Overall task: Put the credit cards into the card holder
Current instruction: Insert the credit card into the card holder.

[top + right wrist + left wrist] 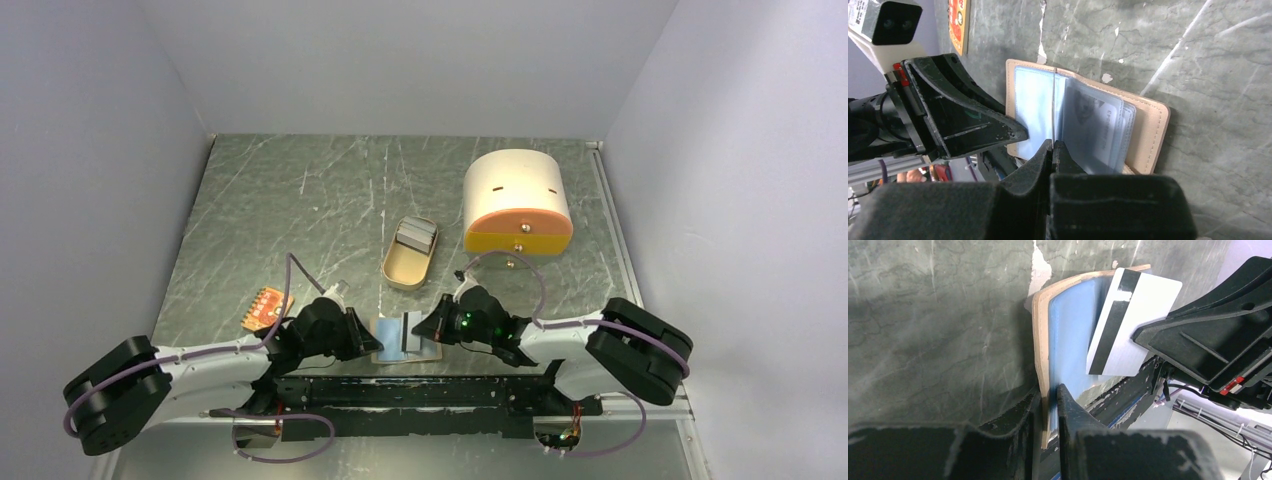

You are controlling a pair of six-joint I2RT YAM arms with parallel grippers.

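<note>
The beige card holder (pixel 392 340) lies open near the table's front edge, between both grippers. My left gripper (pixel 1049 397) is shut on the edge of its tan left cover (pixel 1040 340), which is lifted and curved, with a light blue inner face (pixel 1073 335). I cannot tell whether that blue is a card or the sleeve. My right gripper (pixel 1053 145) is shut on the whitish-grey credit card with a dark stripe (pixel 1138 325). The card is held at a slant over the holder's fold. Clear sleeves (pixel 1098 130) fan out on the right leaf (pixel 1148 130).
An oval tan tin tray (pixel 400 268) with grey flat pieces in it sits just behind the holder. The large cream box with an orange front (pixel 515 200) stands at the back right. An orange-red dotted piece (pixel 266 308) lies by the left arm.
</note>
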